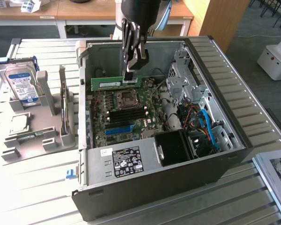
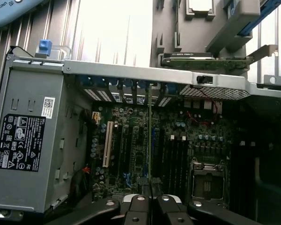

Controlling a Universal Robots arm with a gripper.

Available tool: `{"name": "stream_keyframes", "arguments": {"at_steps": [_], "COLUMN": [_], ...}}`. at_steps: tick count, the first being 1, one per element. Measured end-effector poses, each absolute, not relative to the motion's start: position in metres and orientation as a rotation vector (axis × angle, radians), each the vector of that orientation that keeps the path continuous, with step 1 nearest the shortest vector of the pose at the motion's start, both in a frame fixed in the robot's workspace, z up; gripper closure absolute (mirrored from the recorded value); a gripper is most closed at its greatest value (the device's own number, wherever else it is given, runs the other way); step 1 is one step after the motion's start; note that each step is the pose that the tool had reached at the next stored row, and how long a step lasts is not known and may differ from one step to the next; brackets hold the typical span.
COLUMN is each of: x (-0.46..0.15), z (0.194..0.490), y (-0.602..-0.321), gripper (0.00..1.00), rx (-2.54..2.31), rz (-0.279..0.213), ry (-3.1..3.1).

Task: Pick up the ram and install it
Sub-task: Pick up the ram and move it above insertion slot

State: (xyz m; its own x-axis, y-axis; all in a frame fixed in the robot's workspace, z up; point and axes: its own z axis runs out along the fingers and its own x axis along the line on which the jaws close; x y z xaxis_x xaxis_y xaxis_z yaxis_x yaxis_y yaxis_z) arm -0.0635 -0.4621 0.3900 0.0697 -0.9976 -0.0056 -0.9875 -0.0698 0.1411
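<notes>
The ram (image 1: 107, 83) is a long green stick held level inside the open computer case (image 1: 154, 187), above the far part of the motherboard (image 1: 100, 117). My gripper (image 1: 130, 78) comes down from above and is shut on the ram near its right end in the exterior view. In the wrist view the ram (image 2: 150, 136) shows edge-on as a thin green line running out from between my gripper's (image 2: 151, 204) fingers, over the board. The black memory slots (image 1: 126, 114) (image 2: 175, 159) lie below it, apart from it.
A blue-labelled hard drive (image 1: 21, 84) and an upright card (image 1: 64, 108) stand in a grey holder (image 1: 33, 140) at the exterior view's left. Inside the case are the CPU socket (image 1: 127, 98), a blue slot (image 1: 119, 130), the power supply (image 1: 126, 161), a drive cage (image 1: 182, 79) and cables (image 1: 203, 124).
</notes>
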Motion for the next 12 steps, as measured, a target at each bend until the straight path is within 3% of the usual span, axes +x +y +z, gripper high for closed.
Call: {"name": "stream_keyframes", "arguments": {"at_steps": [3,12], "x": [-0.036,-0.037], "z": [0.390,0.390], "y": [-0.463,-0.463], "gripper": [0.88,0.88], "rx": [2.220,2.229], "rz": [-0.160,-0.144], "ry": [-2.067,-2.073]}}
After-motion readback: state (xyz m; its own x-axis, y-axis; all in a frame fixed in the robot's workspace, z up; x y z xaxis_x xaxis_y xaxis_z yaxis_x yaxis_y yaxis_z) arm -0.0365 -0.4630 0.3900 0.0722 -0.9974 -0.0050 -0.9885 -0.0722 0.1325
